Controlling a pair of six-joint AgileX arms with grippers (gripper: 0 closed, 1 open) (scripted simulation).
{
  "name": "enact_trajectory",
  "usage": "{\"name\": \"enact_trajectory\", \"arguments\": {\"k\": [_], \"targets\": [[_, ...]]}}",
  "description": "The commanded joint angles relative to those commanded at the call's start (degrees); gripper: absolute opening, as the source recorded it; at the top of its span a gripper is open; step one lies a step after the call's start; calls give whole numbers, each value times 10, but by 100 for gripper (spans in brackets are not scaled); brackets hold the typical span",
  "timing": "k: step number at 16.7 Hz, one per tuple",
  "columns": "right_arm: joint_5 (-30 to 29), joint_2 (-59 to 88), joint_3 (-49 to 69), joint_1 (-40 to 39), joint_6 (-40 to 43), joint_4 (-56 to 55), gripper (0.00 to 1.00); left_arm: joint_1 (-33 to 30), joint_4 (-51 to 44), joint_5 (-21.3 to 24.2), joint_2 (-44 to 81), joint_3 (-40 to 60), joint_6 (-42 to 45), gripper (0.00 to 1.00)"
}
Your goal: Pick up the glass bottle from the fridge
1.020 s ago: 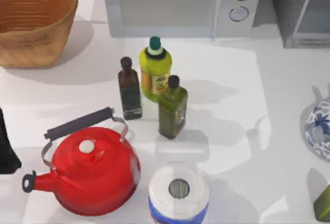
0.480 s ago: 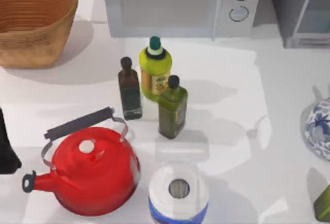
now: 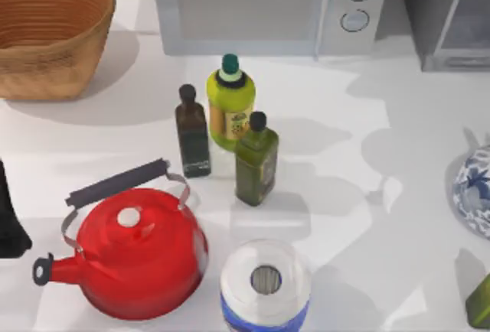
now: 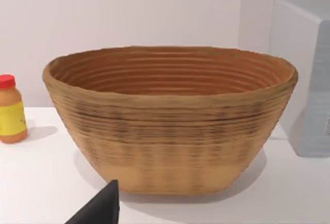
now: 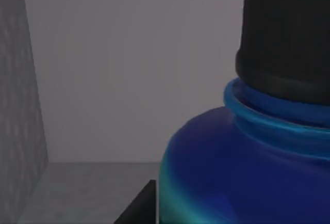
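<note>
Table (image 3: 344, 118): white, crowded at centre and left.

Fridge (image 3: 448, 18): set at the far right corner, just beside the microwave (image 3: 260, 7). In the right wrist view a grey floor and grey walls are seen, taken to be the fridge's inside.

Basket (image 3: 46, 34): placed at the far left, well apart from the fridge.

Kettle (image 3: 138, 252), red, and paper roll (image 3: 266, 282): found at the near edge, side by side. A blue-and-white vase (image 3: 473, 194) is cut by the right edge.

Three other bottles are grouped mid-table: yellow-green (image 3: 230, 106), olive (image 3: 256, 164), dark (image 3: 192, 133). None is the target.

Bottle (image 5: 242, 177): seen inside the fridge, standing on its grey floor. A blue body with a teal sheen, a blue collar and a dark top above it are noted. Its long axis is judged upright, as the collar runs nearly level.

Right hand (image 5: 138, 207): a dark edge of it is seen low in the right wrist view, right up against the bottle. The bottle is judged to lie directly ahead of this hand, very near. Contact cannot be confirmed. Whether the hand is open or closed on anything cannot be told.

Left hand (image 4: 100, 208): parked at the table's left edge, pointed at the basket, with a small red-capped jar (image 4: 10, 110) beside it. Its state cannot be told.

Judgement: the right arm is much the nearer. The grasp is expected to be made sideways across the upright body.
</note>
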State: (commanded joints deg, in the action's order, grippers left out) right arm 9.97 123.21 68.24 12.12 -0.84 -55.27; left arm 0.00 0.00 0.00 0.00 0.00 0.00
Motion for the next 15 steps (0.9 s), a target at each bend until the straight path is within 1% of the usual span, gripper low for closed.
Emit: {"name": "enact_trajectory", "arguments": {"k": [4,6,8,13,15], "targets": [[1,1,-4,0,-1,-2,0,0,0,0,0,0,0,100],[5,-13,-25,1,0,-10,0,0,0,0,0,0,0,100],[12,-40,-69,6,1,-28,0,0,0,0,0,0,0,100],[28,-124,-219,25,-1,-84,0,0,0,0,0,0,0,100],[32,-147,-252,30,-2,-100,0,0,0,0,0,0,0,100]]}}
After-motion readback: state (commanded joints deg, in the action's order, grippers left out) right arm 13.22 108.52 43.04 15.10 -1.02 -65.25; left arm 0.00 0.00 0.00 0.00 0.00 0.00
